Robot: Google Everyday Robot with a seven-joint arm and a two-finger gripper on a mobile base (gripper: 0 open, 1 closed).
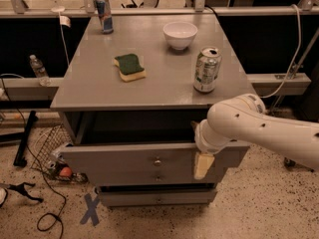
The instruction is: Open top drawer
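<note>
The grey cabinet's top drawer stands pulled out from under the tabletop, with a dark gap behind its front panel. Its small round metal knob is at the panel's centre. My white arm reaches in from the right. My gripper is at the right part of the drawer's front, over its upper edge and well right of the knob. Two lower drawers show beneath: one knob just under the top knob, and the bottom drawer set further back.
On the tabletop are a green-and-yellow sponge, a white bowl, a soda can near the right edge and a blue can at the back. A wire basket, cables and a blue tape cross lie on the floor at left.
</note>
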